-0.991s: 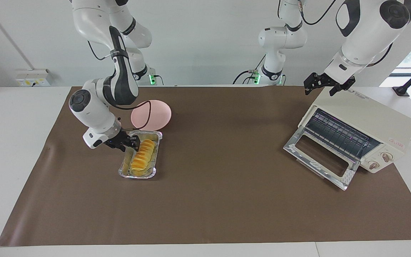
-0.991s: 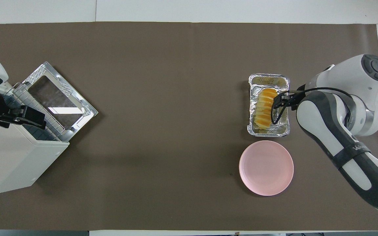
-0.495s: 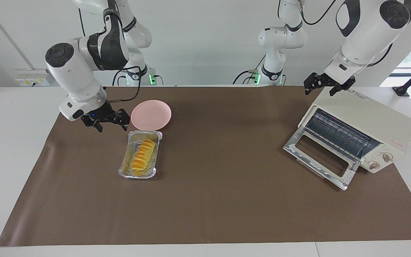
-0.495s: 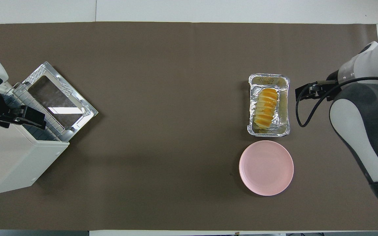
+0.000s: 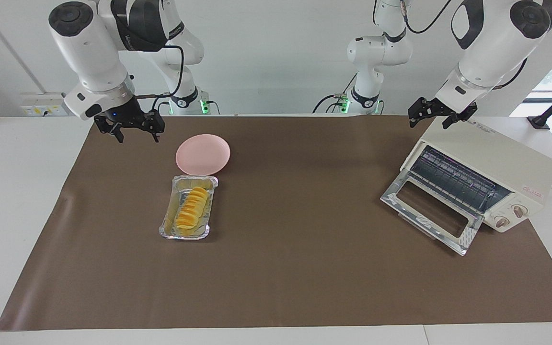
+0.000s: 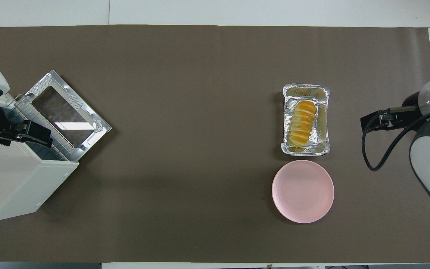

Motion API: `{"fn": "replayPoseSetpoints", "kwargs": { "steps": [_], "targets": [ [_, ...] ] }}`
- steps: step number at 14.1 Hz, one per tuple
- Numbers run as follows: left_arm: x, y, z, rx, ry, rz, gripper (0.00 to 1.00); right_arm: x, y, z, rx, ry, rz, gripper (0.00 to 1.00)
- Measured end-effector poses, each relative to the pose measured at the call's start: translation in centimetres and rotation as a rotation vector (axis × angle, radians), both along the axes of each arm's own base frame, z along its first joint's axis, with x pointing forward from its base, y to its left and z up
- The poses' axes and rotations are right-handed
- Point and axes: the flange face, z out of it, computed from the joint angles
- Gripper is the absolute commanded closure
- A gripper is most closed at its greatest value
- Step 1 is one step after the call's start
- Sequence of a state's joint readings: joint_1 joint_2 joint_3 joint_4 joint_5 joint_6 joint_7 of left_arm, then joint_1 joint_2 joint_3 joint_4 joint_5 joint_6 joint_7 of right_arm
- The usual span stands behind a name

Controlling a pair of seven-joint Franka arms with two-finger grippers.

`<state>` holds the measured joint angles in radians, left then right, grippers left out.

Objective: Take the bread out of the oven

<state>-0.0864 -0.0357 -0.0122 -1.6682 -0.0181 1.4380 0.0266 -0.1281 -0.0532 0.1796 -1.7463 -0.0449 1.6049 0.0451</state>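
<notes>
Risen clear of the bread [image 5: 191,207] since a second ago: right gripper [image 5: 133,130], up over the brown mat [image 5: 295,268] at the right arm's end, fingers spread, holding nothing. Sits unmoved on the mat in its foil tray [image 5: 165,229], just beside the pink plate [image 5: 203,154] and farther from the robots than it (plate bare). Stands at the left arm's end, well apart from the bread: oven [image 5: 496,167], door [image 5: 429,211] dropped open. Hangs over the oven's top as before: left gripper [image 5: 436,115], fingers apart, empty, waiting.
</notes>
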Motion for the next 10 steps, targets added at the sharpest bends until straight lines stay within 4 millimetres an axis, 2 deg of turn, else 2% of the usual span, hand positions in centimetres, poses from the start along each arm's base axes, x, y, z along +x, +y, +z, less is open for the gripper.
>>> {"fn": "replayPoseSetpoints", "kwargs": {
  "steps": [5,10],
  "targets": [
    [0.0,0.0,0.0,0.0,0.0,0.0,0.0,-0.3,-2.4,1.3,-0.005,0.026,-0.02,0.0],
    [0.0,0.0,0.0,0.0,0.0,0.0,0.0,-0.6,-3.2,1.6,-0.003,0.066,-0.036,0.0]
  ]
}}
